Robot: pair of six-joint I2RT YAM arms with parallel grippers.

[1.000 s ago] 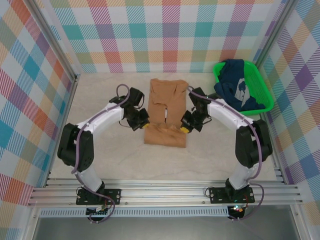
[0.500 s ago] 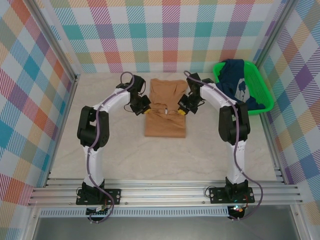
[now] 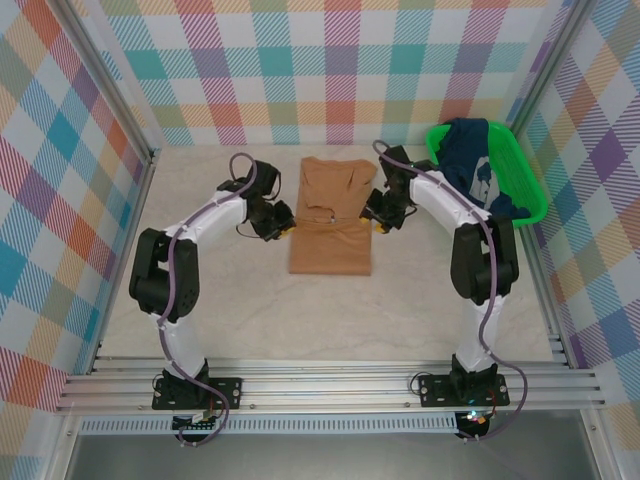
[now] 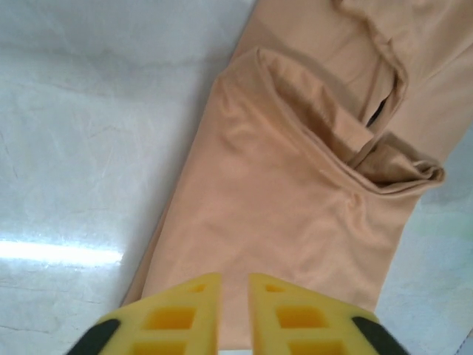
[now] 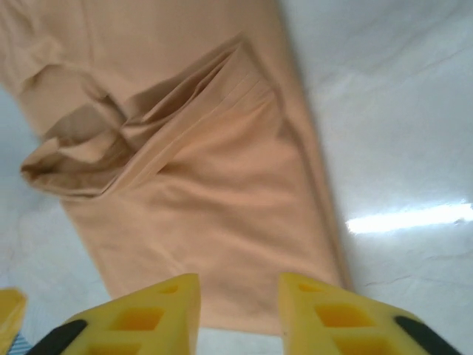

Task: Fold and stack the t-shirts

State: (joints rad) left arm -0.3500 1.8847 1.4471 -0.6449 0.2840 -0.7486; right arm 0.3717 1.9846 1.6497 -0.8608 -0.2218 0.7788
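- Plainly, the tan-orange t-shirt (image 3: 330,240) lies folded at table centre, its long axis running 12 to 6; a doubled flap covers its near half.
- The navy t-shirt (image 3: 468,160) is bunched in the green basket (image 3: 532,212) at 2 o'clock; its pale print is too small to read.
- The left gripper (image 3: 283,224), at the tan shirt's 9 o'clock, is barely parted and empty.
- The right gripper (image 3: 379,221), at 3 o'clock, is spread wider and also empty.

The left arm (image 3: 203,222) rises from its base at the near edge, bends at the elbow and reaches inward. The right arm (image 3: 447,205) mirrors it from the other side. Both wrists tip downward, so the two grippers face each other. The left gripper (image 3: 279,222) (image 4: 233,299) holds its yellow fingers (image 4: 181,314) a narrow slit apart, gripping nothing. The right gripper (image 3: 381,216) (image 5: 238,299) is spread wider and grips nothing.
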